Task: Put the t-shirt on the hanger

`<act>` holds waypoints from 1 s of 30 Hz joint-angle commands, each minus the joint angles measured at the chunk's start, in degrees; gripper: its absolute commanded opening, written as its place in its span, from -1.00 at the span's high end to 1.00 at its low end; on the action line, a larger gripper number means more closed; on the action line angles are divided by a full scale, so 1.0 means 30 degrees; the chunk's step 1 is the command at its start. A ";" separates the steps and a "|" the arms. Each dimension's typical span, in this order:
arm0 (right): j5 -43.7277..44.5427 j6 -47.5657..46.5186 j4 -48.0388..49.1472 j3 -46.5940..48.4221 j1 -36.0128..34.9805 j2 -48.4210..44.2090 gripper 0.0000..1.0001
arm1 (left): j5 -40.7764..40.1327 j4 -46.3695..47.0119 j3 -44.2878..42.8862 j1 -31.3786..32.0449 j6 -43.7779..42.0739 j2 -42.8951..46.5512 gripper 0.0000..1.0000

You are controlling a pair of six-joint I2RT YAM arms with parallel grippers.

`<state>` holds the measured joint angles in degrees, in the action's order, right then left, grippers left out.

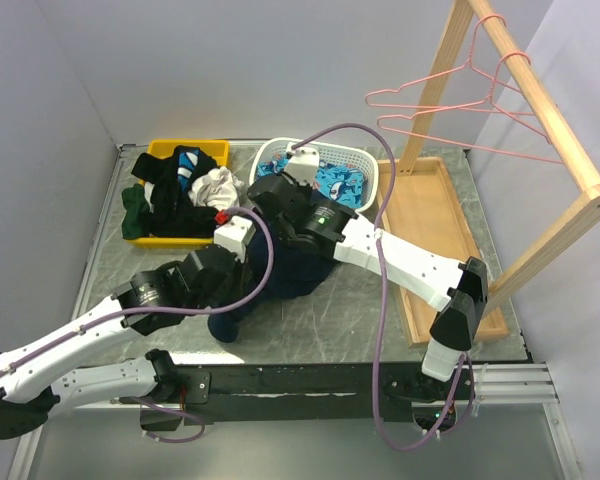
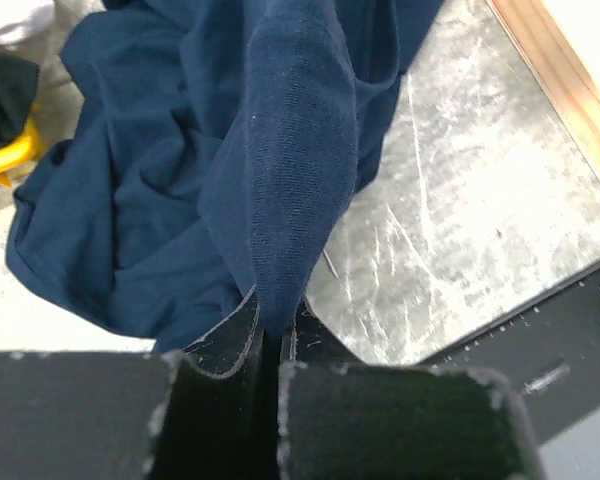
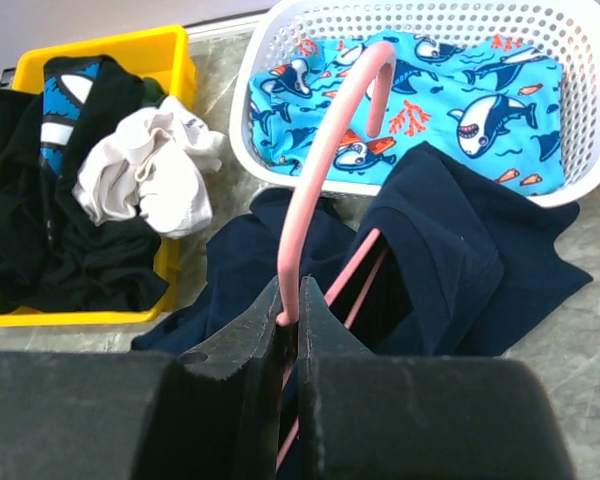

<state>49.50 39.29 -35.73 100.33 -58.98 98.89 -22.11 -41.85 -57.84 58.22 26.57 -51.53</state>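
The dark navy t-shirt lies bunched on the table between the two arms. My left gripper is shut on a raised fold of the t-shirt; in the top view it is at the shirt's left side. My right gripper is shut on the pink hanger at the foot of its hook, which curves up towards the basket. The hanger's arms run down into an opening of the t-shirt. In the top view the right gripper is at the shirt's far edge; the hanger is hidden there.
A yellow bin with a black, green and white clothes heap stands at the back left. A white basket holds shark-print fabric. At the right, a wooden rack on a wooden tray carries two more pink hangers.
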 commanded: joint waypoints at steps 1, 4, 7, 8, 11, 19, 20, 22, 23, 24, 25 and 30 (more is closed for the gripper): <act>-0.1583 -0.0755 0.0627 0.0307 -0.0056 -0.0881 0.99 | -0.2795 0.2258 0.0501 0.0106 0.0314 0.0826 0.98; -0.3396 -0.3558 0.2410 -0.0688 -0.0056 -0.2373 0.25 | -0.2651 0.2522 0.0794 0.0077 -0.0154 0.1851 0.98; -0.6704 -0.6025 0.4346 -0.1801 -0.0086 -0.4190 -0.44 | -0.2447 0.3281 0.1379 0.0106 -0.0096 0.3402 0.98; -0.7293 -0.6499 0.5017 -0.2123 -0.0086 -0.4658 -0.55 | -0.2474 0.3632 0.1729 0.0077 -0.0009 0.4276 0.98; -0.8382 -0.7090 0.5695 -0.3062 -0.0057 -0.6212 -0.78 | -0.2328 0.4016 0.2316 0.0077 0.0167 0.5510 0.98; -1.0454 -0.5773 0.6721 -0.7308 0.2716 -0.8528 -0.65 | -0.1656 0.2964 0.0535 0.0077 -0.1382 0.7126 0.98; -1.1884 -0.5714 0.7680 -0.7805 0.3278 -0.8994 -0.65 | -0.1480 0.2701 -0.0223 0.0106 -0.1733 0.7098 0.98; -1.3007 -0.5946 0.8390 -0.8746 0.4245 -0.9233 -0.66 | -0.0836 0.2087 -0.0959 0.0077 -0.2203 0.7010 0.98; -1.3476 -0.6064 0.8567 -0.8805 0.4366 -0.9088 -0.66 | -0.0602 0.1822 -0.1717 0.0077 -0.2553 0.6981 0.98; -1.3481 -0.6355 0.8511 -0.8632 0.4483 -0.8942 -0.65 | -0.0280 0.1645 -0.2130 0.0077 -0.2760 0.6952 0.98; -1.3394 -0.6416 0.8394 -0.8485 0.4601 -0.8766 -0.64 | -0.0132 0.1412 -0.2541 0.0077 -0.2994 0.6980 0.98; -1.2720 -0.6592 0.9446 -0.9333 0.5274 -0.8150 -0.63 | 0.1127 0.0387 -0.5295 0.0077 -0.3962 0.6572 0.98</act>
<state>12.53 20.91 -13.47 73.54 -44.75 74.43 -22.28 -43.05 -66.72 58.70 18.76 -31.48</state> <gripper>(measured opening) 0.818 0.058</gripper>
